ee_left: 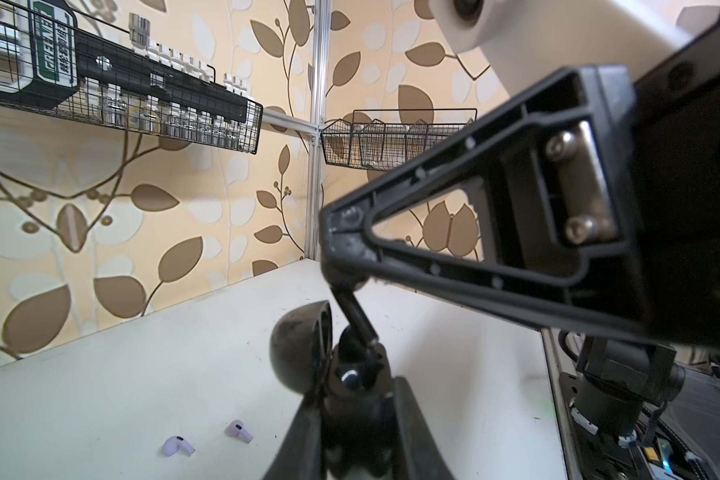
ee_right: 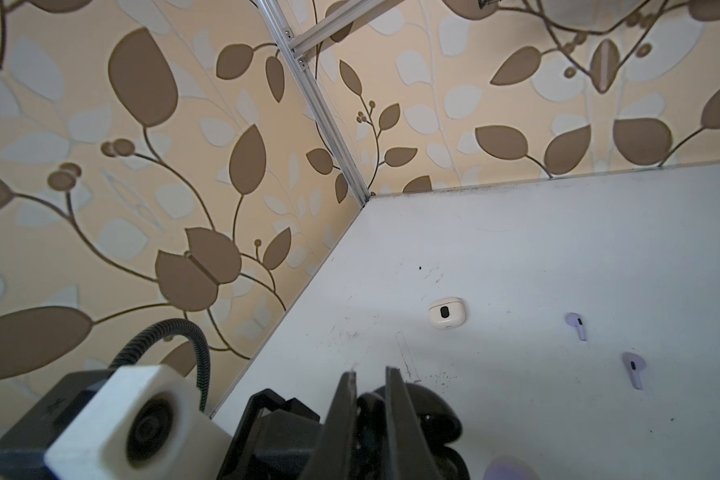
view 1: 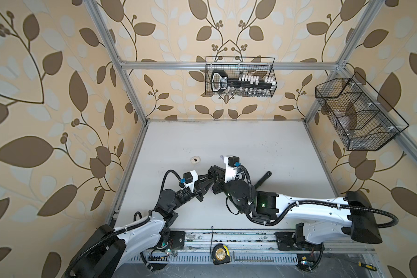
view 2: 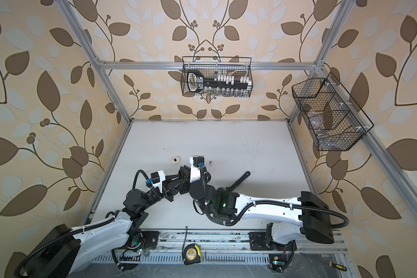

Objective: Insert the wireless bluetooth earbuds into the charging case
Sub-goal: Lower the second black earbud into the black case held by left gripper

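Clamping black case (ee_left: 300, 353) well off table (view 1: 250, 144) edges, left pincer (ee_left: 354, 390) meets right pincer (ee_right: 370, 374) pinching black earbud (ee_left: 356, 318).

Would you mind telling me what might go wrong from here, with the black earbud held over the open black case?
1. The right gripper pinches the black earbud by its head; it may tilt and miss its slot in the black case.
2. Pressing down may twist the case in the left gripper.
3. Two lilac earbuds lie loose nearby and might get swept.
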You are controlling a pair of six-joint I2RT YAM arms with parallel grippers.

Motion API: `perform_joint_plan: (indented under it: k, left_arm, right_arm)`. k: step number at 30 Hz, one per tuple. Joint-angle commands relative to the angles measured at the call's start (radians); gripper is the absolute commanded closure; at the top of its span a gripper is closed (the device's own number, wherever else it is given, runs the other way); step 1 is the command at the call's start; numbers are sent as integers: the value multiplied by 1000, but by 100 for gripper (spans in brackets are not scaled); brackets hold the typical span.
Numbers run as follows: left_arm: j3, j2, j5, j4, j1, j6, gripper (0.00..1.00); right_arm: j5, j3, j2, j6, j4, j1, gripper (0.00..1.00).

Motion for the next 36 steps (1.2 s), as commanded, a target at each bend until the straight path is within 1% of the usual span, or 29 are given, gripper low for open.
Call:
perform_joint_plan:
  k: [1, 15, 28, 36]
  left_arm:
    - [16, -23, -17, 25, -9, -11, 100]
    - [18, -48, -28, -9, -10, -9, 100]
    - [16, -82, -73, -40, -10, -34, 100]
    - [10, -101, -73, -48, -12, -30, 100]
  right_arm:
    - [0, -24, 14, 11, 28, 8, 90]
    - [-12, -52, 18, 21, 53, 8, 90]
    - [17, -96, 19, 23, 111, 32, 91]
    - [22, -104, 25, 27, 106, 44, 90]
